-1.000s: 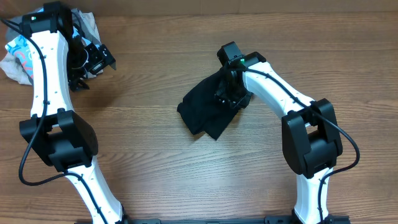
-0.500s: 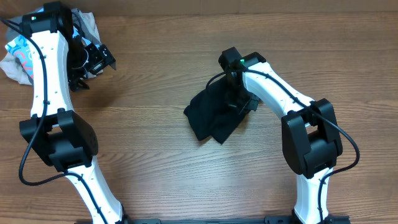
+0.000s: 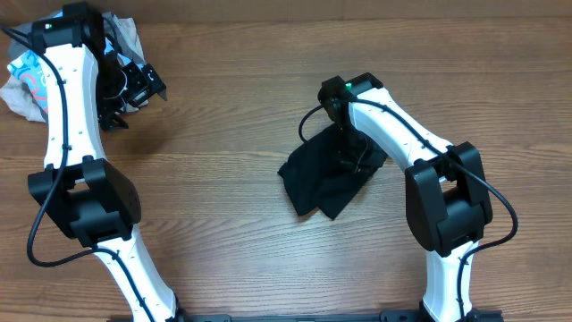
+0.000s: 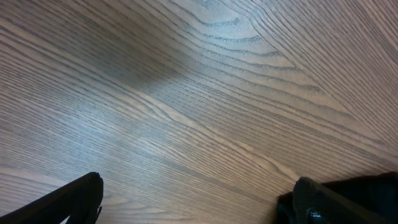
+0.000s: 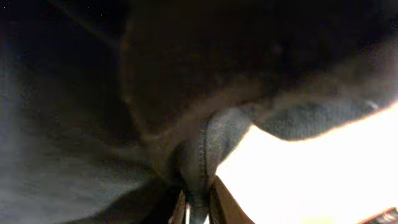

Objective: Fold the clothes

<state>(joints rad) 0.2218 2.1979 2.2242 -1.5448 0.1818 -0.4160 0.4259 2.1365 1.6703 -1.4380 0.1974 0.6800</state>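
- Since a second ago, the large, plain black soft-fabric garment (image 3: 323, 177) has slid to the right across the brown wood-grain table (image 3: 223, 241) and a little nearer the robot's base. The right gripper (image 3: 347, 161) has carried it along, and the left arm has not moved.
- The garment now lies as a crumpled, roughly doubled heap right of the table's centre, partly under the white right arm.
- The right gripper sits low on the heap's right side. Its fingers are almost closed, pinching a stitched fold of the fabric, probably to drag the cloth to a working spot before folding.
- The left gripper (image 3: 134, 88) hangs over bare wood at the far left. Its fingers are spread wide with nothing between them, and it seems parked out of the way.
- Beside the left arm, at the table's far corner, lies a pile of other clothes: a light blue tee with lettering (image 3: 25, 79) and a crumpled grey-beige cloth (image 3: 125, 36). Both are well apart from the garment.
- Only the overhead view shows this whole layout.
- Only the right wrist view shows the grip itself, with a seam caught between pale fingertips at the bottom edge. Dark cloth fills most of the rest, beside a patch of glare.
- The left wrist view shows only wood grain between two black fingertips, so that gripper is empty.
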